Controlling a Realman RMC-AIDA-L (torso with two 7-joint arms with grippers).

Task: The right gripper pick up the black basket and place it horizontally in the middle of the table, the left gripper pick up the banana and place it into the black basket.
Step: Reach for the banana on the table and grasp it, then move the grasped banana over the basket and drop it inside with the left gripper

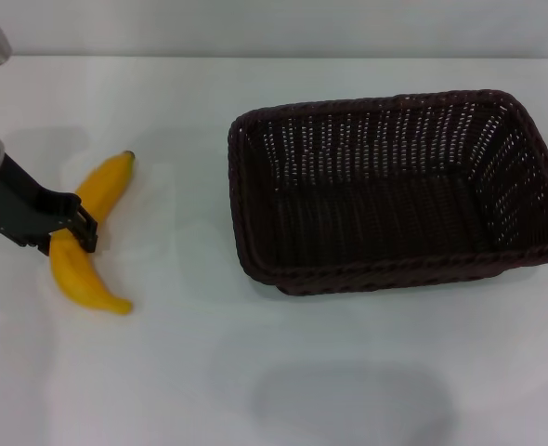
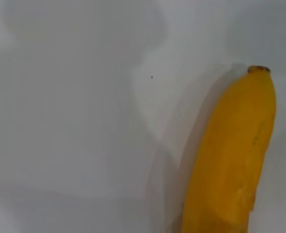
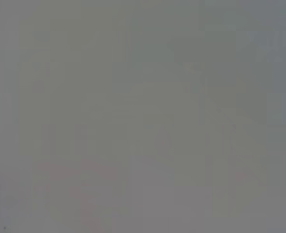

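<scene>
From the head view, the black basket (image 1: 399,190) lies flat with its long side across the table (image 1: 255,372), somewhat right of centre and open side up, so the basket half of the job looks finished. The banana (image 1: 88,237) lies on the table well to the left of it, one end pointing up and away, the other curling toward the near edge. The left gripper (image 1: 74,226) reaches in from the left edge and straddles the banana at its bend, fingers on either side; whether it has closed fully on the fruit I cannot tell, but the banana has yet to leave the table. The right gripper is nowhere in this view.

The left wrist view shows only one end of the banana (image 2: 235,155) with its small dark tip against the white table (image 2: 75,121), a soft shadow beside it; no fingers appear here.

The right wrist view shows nothing but a flat grey field, no basket, no banana, no fingers.

To do this step well, I'd say the grip should be snug at the bend so the fruit doesn't swivel, then lift high enough to clear the braided rim before crossing right and lowering into the basket's middle.
</scene>
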